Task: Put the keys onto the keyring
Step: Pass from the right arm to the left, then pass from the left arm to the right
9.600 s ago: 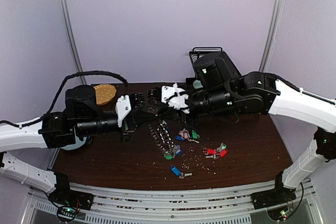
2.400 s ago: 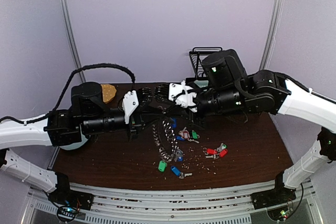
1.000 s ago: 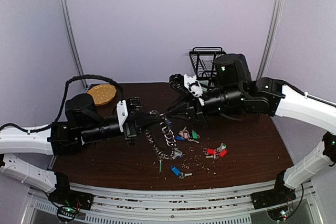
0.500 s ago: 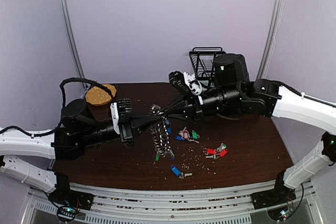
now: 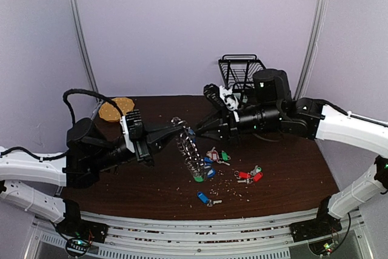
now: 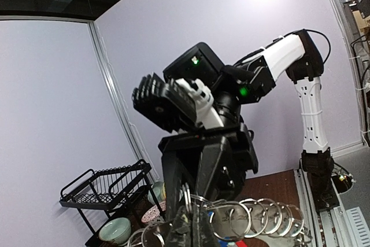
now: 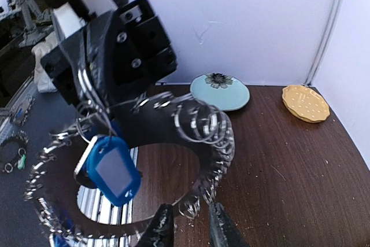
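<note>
Keyring (image 5: pixel 189 153) hangs over the table (image 5: pixel 121 180) as a chain of linked silver rings. The left gripper (image 6: pixel 192 231) has its jaws clamped tight on the upper links. A blue-tagged key (image 7: pixel 113 170) dangles from the loop. The right gripper (image 7: pixel 189 229) sits close by the upper rings with its fingertips a little apart; I cannot tell whether they touch a ring. Loose keys (image 5: pixel 248 175) lie on the table nearby.

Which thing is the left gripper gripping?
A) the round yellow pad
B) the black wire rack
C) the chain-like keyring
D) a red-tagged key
C: the left gripper is shut on the keyring, whose linked silver rings hang from its fingertips down toward the table.
</note>
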Robot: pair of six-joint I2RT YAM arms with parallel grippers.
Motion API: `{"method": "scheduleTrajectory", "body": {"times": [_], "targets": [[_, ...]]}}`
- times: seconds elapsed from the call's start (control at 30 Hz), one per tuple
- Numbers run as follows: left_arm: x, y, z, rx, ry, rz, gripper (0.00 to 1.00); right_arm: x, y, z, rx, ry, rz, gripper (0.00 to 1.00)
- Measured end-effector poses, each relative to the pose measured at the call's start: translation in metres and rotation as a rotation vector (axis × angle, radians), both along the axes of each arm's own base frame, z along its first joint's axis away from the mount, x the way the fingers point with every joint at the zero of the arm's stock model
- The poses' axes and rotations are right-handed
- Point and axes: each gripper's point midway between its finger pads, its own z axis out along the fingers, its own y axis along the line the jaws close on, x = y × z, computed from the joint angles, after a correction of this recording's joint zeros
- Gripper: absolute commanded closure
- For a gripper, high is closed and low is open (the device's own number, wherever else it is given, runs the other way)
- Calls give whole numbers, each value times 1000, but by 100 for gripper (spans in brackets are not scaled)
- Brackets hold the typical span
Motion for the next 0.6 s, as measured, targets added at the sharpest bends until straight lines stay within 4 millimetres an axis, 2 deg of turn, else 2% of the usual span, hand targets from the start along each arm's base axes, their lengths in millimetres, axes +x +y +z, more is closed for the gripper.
{"method": "scheduleTrajectory", "body": {"times": [0.1,0.2,0.3,0.53,0.6], "targets": [[1,0,-4,6,5,6,100,4,-13,19,33,-42,-34,69],[2,2,-4,4,6,12,100,-3,-21,43,92,-79,-33,67],[2,3,-1,-6,3,17,100,-13,-22,57,151,-95,-7,64],[3,4,0,-7,4,21,100,-21,-4,45,153,-65,34,62],[3,4,0,-8,5,23,100,-22,0,41,150,-52,46,65]]}}
